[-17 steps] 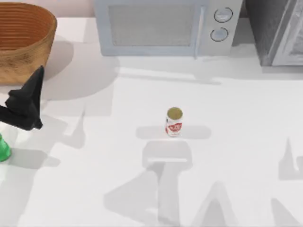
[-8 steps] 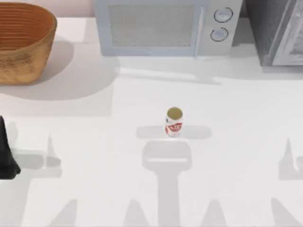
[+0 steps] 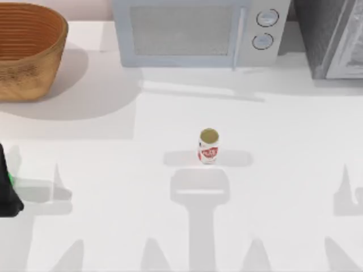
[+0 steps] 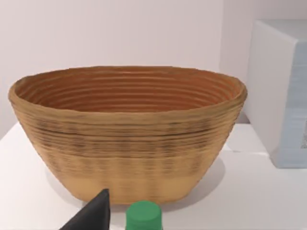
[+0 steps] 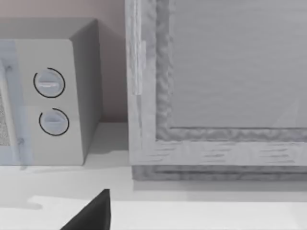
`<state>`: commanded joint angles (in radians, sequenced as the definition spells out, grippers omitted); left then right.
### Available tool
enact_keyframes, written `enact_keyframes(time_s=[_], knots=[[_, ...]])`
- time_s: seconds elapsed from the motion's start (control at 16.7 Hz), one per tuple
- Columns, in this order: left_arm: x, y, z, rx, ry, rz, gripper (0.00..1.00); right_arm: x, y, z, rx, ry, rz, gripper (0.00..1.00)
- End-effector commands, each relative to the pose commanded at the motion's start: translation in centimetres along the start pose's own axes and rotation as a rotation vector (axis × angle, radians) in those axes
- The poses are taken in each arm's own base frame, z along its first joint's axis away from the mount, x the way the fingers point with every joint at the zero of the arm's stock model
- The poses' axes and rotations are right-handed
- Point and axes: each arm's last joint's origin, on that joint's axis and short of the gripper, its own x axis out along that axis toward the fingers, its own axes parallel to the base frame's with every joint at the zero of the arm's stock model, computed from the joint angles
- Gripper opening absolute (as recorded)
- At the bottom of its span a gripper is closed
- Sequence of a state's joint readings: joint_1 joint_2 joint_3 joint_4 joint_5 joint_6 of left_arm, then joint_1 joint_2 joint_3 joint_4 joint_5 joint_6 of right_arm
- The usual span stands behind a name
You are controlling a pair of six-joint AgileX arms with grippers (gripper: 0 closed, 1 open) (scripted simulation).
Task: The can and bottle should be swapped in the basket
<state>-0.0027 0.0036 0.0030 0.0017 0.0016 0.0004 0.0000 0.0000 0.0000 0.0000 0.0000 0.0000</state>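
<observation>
Top view, can (image 3: 209, 146): stood upright mid-frame.
Basket (image 3: 28, 50): upper left corner.
Bottle (image 4: 143, 216): just beside my left gripper (image 3: 7, 190), whose grip I couldn't tell.

The left pincer (image 3: 7, 192) is now sitting at the desk's left edge, having withdrawn from beside the basket (image 3: 28, 62). A sliver of the green bottle (image 3: 10, 179) is showing against it again, touching its dark body.
</observation>
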Motion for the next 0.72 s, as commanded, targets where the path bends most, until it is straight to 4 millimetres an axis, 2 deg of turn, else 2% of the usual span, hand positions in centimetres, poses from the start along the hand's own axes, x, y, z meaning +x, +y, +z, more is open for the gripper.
enact_keyframes(time_s=[0.72], knots=[[2.8, 1.5, -2.9, 0.011, 0.159, 0.019, 1.0, 0.0, 0.0, 0.0, 0.0, 0.0, 0.0, 1.0]])
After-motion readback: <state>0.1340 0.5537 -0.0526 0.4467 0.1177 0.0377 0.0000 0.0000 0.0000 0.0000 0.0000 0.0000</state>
